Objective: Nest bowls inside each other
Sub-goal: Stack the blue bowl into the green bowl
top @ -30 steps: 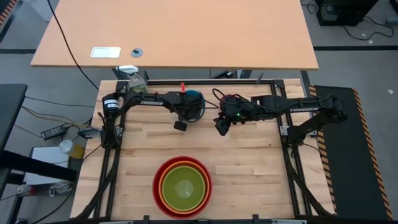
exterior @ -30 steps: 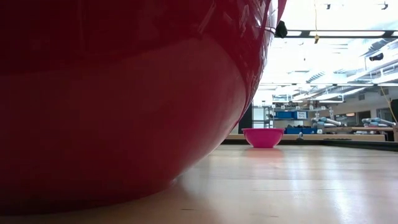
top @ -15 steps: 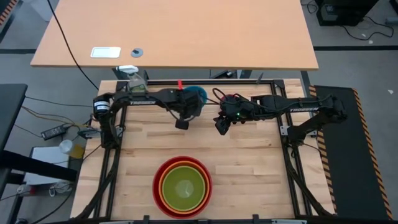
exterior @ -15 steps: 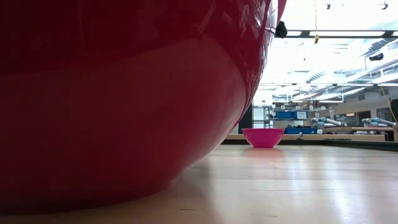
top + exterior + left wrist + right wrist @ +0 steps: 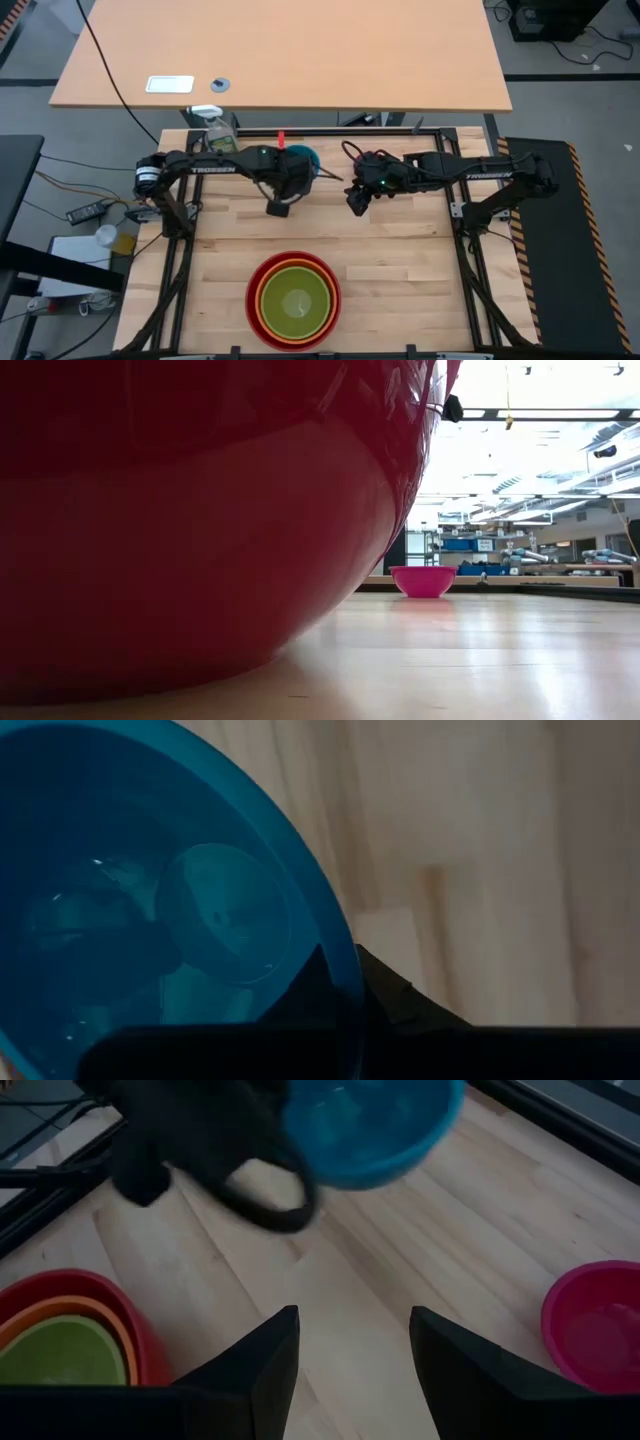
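My left gripper [image 5: 296, 176] is shut on the blue bowl [image 5: 306, 158], which hangs above the far middle of the table; the right wrist view shows the bowl [image 5: 375, 1130] in the air. My right gripper [image 5: 357, 204] hovers open to the right of it with nothing between its fingers [image 5: 355, 1370]. The pink bowl [image 5: 590, 1325] stands on its base on the table by my right arm, also visible in the low view [image 5: 422, 580]. At the near middle, the lime green bowl [image 5: 293, 303] sits in the orange bowl [image 5: 266, 298], which sits in the red bowl [image 5: 293, 259]. My left gripper holds the blue bowl by its rim [image 5: 345, 985], one finger inside the bowl and one outside against the wall. The fingers come from above, pointing steeply down. The bowl is lifted clear of the table and hangs tilted from the held rim.
A green spray bottle [image 5: 218, 133] stands at the far left corner. A black frame rail [image 5: 380, 131] runs along the table's far edge. Bare wood [image 5: 400, 260] lies between the arms and the nested stack. The red bowl [image 5: 180, 520] fills most of the low view.
My left gripper has risen and drawn a little toward the table's left edge, staying shut on the blue bowl. The bowl has gone up with it, clear of the table. My right gripper has kept still.
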Controlling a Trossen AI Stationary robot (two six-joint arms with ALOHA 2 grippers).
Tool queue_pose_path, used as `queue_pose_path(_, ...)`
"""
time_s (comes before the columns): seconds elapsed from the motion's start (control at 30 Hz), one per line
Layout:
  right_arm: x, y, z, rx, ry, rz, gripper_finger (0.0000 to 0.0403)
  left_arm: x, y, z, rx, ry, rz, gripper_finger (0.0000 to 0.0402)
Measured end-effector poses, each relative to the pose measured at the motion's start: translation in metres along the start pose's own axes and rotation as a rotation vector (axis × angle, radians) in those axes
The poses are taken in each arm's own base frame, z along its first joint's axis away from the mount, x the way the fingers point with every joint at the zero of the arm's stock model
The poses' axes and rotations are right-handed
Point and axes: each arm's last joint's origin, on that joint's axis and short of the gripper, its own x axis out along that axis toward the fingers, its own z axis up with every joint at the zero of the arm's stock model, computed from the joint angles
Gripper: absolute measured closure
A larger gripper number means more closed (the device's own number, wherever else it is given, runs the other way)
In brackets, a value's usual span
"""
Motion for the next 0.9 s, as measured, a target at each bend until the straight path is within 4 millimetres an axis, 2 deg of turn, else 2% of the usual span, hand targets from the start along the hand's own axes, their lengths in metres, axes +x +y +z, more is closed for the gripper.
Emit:
queue_pose_path(0.2,0.000,-0.002,0.001,0.008,-0.011,-0.015,0.0205,-0.019,-0.034,0.003,-0.017,-0.003,-0.047,0.0391)
queue_pose_path(0.4,0.000,-0.003,0.001,0.048,-0.028,-0.050,0.0205,-0.040,-0.078,0.011,0.029,-0.072,-0.069,0.0392)
queue_pose_path(0.53,0.000,-0.003,0.002,0.065,-0.035,-0.047,0.0205,-0.058,-0.106,0.012,0.116,-0.137,-0.093,0.0392)
queue_pose_path(0.77,0.000,-0.001,0.000,0.100,-0.032,-0.048,0.0205,-0.086,-0.145,0.004,0.295,-0.223,-0.122,0.0392)
queue_pose_path(0.9,-0.001,0.000,-0.001,0.099,-0.037,-0.052,0.0205,-0.100,-0.173,-0.002,0.416,-0.269,-0.217,0.0392)
